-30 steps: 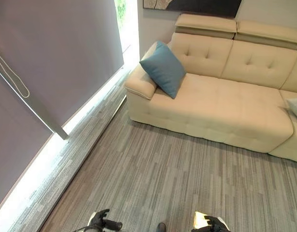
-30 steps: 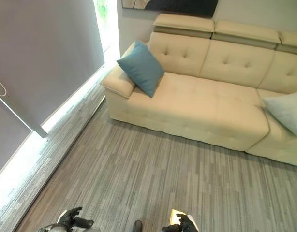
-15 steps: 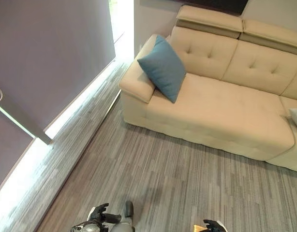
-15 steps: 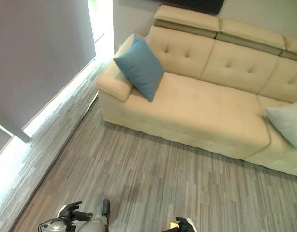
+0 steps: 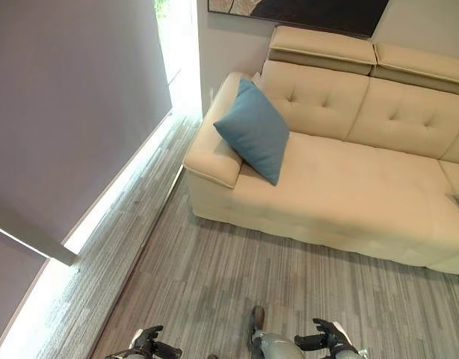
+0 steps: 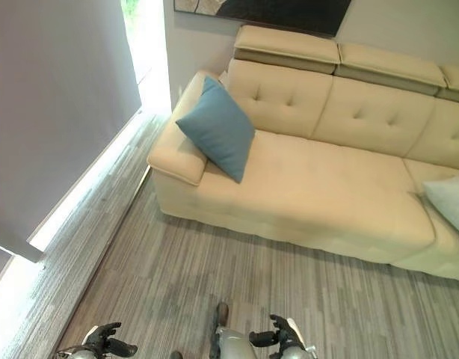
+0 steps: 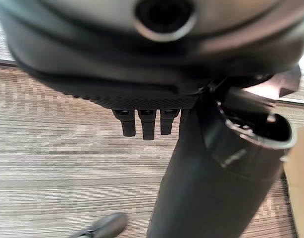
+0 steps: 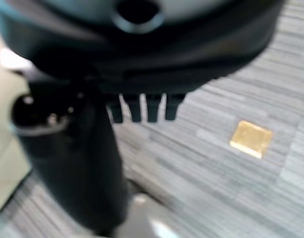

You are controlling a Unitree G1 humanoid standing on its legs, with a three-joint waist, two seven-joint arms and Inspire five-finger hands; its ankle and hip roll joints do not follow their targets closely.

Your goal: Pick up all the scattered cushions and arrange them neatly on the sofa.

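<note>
Walking: both hands low and empty – left hand [image 5: 149, 342] and right hand [image 5: 328, 338] fingers relaxed, apart.
Risk: blue cushion [image 5: 253, 130] leans on sofa [image 5: 364, 187] armrest – a brush could topple it.

Cream sofa, blue and pale cushions, grey striped floor

The sofa [image 5: 349, 172] is cream-beige with button-tufted backs; at 10 o'clock on its seat a plain teal-blue cushion [image 5: 253, 131]; at 3 o'clock a pale grey-blue cushion [image 6: 448, 203]. The floor [image 5: 214, 277] is grey with fine lighter and darker streaks. The blind [image 5: 65, 105] at 9 o'clock is plain mauve-grey. A small square brass-gold plate [image 8: 251, 139] sits in the floor.
</note>
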